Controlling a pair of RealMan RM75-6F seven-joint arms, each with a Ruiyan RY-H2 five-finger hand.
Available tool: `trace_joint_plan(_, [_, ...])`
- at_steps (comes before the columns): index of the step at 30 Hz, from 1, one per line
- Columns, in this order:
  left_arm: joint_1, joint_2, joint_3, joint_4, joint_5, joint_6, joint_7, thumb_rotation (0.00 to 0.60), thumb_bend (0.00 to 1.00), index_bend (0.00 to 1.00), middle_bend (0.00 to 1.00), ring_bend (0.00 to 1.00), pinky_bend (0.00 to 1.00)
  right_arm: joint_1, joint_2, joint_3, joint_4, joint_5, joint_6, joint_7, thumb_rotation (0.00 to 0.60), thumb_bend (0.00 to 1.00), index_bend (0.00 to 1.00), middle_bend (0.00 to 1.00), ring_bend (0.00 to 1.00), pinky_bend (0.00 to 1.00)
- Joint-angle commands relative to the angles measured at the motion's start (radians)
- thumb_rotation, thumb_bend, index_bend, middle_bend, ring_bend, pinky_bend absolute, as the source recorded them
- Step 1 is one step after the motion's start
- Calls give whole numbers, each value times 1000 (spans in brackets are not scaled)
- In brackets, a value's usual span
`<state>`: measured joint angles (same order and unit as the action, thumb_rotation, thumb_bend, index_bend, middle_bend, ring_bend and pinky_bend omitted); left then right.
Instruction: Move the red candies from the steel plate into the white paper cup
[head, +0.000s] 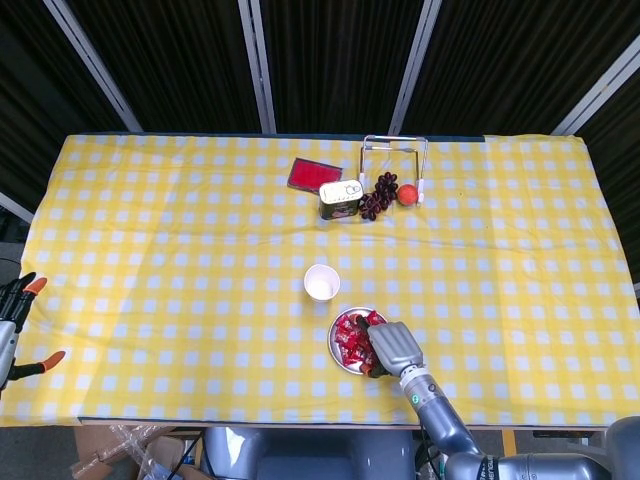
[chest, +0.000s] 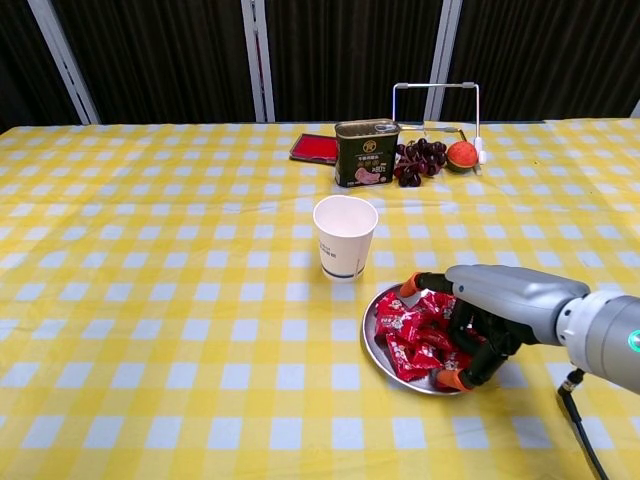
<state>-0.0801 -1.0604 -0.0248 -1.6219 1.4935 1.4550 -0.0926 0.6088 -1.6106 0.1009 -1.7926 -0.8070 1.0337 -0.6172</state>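
Right hand (head: 393, 346) is seen from the head view laid over the right part of the steel plate (head: 335, 348), just near and right of the white paper cup (head: 321, 283); its grip is hidden there. Left hand (head: 14, 325) hangs open off the table's left edge.

From the chest view, the right hand (chest: 478, 322) is curled down among the red candies (chest: 408, 330), fingers touching them; whether one is actually gripped cannot be told. Candies could be pushed over the plate's rim, or several dragged out together, if the fingers close carelessly.
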Motion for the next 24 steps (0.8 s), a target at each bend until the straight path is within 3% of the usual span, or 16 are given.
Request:
trace_joint_plan(1, [0, 0, 0, 0, -1, -1, 0, 600, 18, 0, 0, 0, 0, 5, -2, -3, 6, 7, -2, 4, 600, 345, 152, 810, 959, 1000])
trace_joint_plan(9, [-1, 1, 2, -1, 0, -3, 0, 600, 18, 0, 0, 0, 0, 10, -13, -15, 21, 16, -5, 26, 600, 360, 498, 809, 959, 1000])
trace_joint_plan(15, [-2, 2, 2, -3, 0, -5, 1, 600, 18, 0, 0, 0, 0, 12, -26, -14, 28, 2, -2, 53, 600, 443, 608, 819, 968, 1000])
trace_joint_plan(24, [-3, 4, 2, -6, -2, -8, 0, 600, 19, 0, 0, 0, 0, 23, -54, 7, 55, 6, -6, 91, 600, 508, 664, 824, 973, 1000])
